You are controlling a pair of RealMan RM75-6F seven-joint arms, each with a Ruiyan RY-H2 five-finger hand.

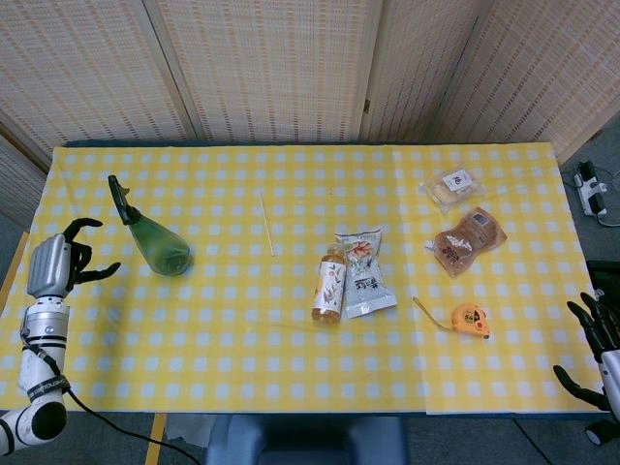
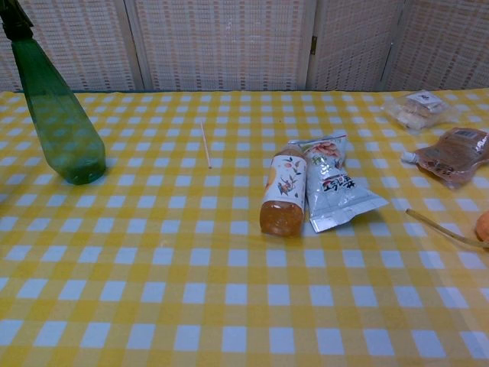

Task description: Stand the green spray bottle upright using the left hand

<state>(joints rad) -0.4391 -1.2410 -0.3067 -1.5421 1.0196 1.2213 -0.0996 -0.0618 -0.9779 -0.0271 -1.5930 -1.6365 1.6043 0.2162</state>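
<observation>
Green spray bottle (image 1: 155,237) (image 2: 59,122) stands upright on its base at about 9 o'clock on my yellow checked table (image 1: 242,339), nozzle up. My left hand (image 1: 53,266) is off it, near the left table edge, fingers spread and holding nothing. My right hand (image 1: 593,339) hangs off the table's right edge at about 4 o'clock, fingers apart, nothing in it. Tea bottle (image 1: 329,283) and snack bag (image 1: 362,274) lie touching near centre; thin stick (image 1: 265,223) at 11 o'clock from them; tape measure (image 1: 469,320) at 4 o'clock.
</observation>
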